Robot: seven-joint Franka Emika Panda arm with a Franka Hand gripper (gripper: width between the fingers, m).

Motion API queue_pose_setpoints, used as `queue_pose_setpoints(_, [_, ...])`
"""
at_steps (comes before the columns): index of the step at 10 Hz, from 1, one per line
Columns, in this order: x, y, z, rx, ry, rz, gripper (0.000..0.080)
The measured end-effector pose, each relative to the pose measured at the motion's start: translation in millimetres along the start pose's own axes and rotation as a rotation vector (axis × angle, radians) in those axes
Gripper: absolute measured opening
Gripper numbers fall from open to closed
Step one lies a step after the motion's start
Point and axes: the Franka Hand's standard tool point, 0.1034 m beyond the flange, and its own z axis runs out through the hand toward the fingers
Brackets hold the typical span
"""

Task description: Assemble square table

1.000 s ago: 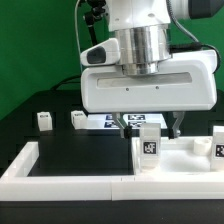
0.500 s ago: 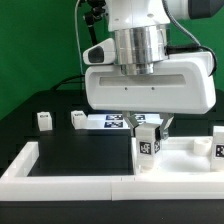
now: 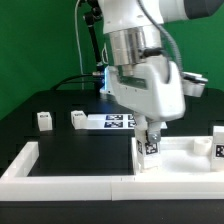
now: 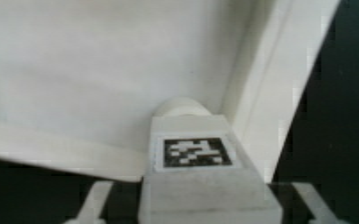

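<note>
The square table's white panel (image 3: 185, 160) lies rim-up at the exterior view's right, seen close in the wrist view as panel (image 4: 105, 80) with its raised rim (image 4: 274, 70). A tagged white leg (image 3: 150, 146) stands upright at the panel's near-left corner. My gripper (image 3: 150, 134) comes down on it from above and is shut on this leg (image 4: 197, 160). One finger (image 4: 105, 198) shows on each side of the block. A second leg (image 3: 218, 142) stands at the panel's right end. Two loose legs (image 3: 43, 121) (image 3: 77, 119) sit on the black table at the back left.
The long white L-shaped border wall (image 3: 60, 175) runs along the front and up the left side. The marker board (image 3: 118, 122) lies flat behind the gripper. A green backdrop stands behind the table.
The fingers have closed from wide open onto the corner leg. The hand has since twisted about its own axis, so its broad white body now faces sideways.
</note>
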Motion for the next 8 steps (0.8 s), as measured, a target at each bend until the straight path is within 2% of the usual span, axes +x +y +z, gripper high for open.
queue_pose_setpoints(2, [0.0,0.8,0.1,0.004,-0.022,0.028,0.0291])
queue_pose_setpoints(3, [0.2,1.2,0.8,0.004,-0.022,0.012,0.0389])
queue_pose_setpoints(4, [-1.1,1.6,1.1,-0.008,-0.019,-0.063,0.0389])
queue_pose_setpoints(5, [-5.3,-0.4,0.6,-0.034,-0.014,-0.297,0.0563])
queue_pose_setpoints(6, [-7.2,-1.4,1.5,-0.039,-0.015,-0.527,0.0634])
queue_pose_setpoints(8, [-5.1,-1.0,1.3,-0.042,-0.012,-0.671,0.0645])
